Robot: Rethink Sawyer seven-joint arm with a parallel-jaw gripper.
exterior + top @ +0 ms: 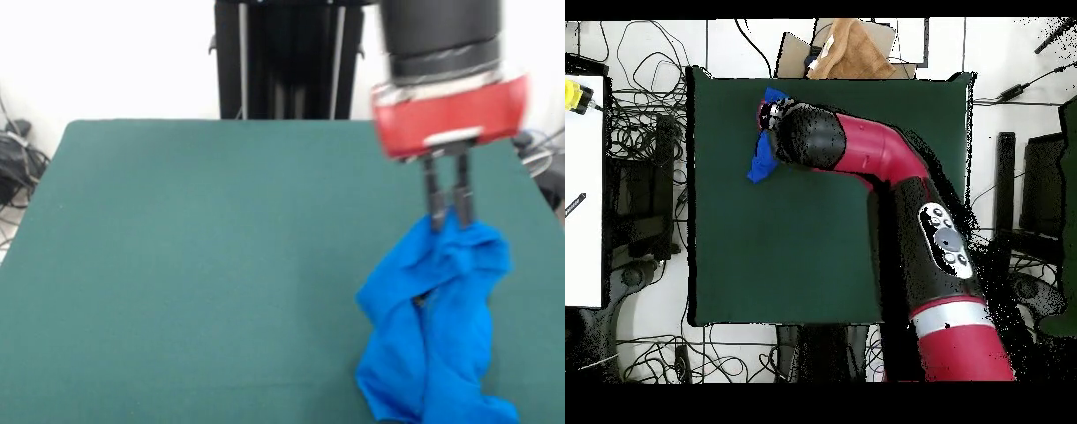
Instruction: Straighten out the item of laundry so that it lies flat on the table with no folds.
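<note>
Front view shows our claw (448, 215) pinched shut on the top of the bunched blue T-shirt (433, 336), lifting it near one worktop (203, 265) edge; we judge the next move is dragging it flat toward the middle.

We see even, bright light in both views and a washed-out white wall behind. The red and black arm (446, 84) smears with motion blur; the dark green felt table (194, 265) shows no hard shadows.
</note>
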